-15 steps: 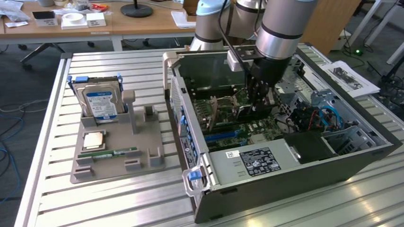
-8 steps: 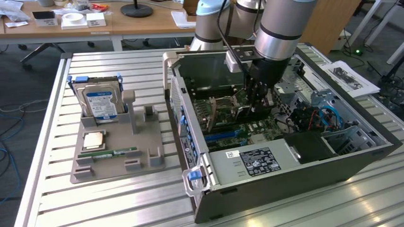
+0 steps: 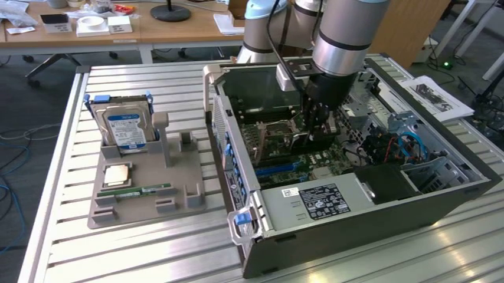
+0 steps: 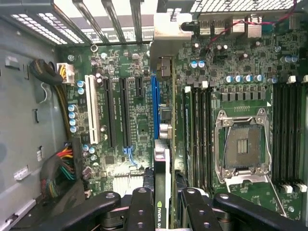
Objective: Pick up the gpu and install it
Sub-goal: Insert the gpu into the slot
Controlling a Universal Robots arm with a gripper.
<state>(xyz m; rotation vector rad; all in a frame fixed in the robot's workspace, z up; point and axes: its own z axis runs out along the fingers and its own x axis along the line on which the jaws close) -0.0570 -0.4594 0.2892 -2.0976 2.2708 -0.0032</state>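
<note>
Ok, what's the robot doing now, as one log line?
gripper: shut on gpu | gpu: edge-on inside computer case, over motherboard | seated: cannot tell

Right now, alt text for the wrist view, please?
The tool is shut on the gpu, held edge-on over a green motherboard inside an open computer case. The card runs alongside a long blue slot; an empty processor socket sits further across the board.

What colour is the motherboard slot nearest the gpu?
Blue; the slot shows best in the wrist view.
</note>
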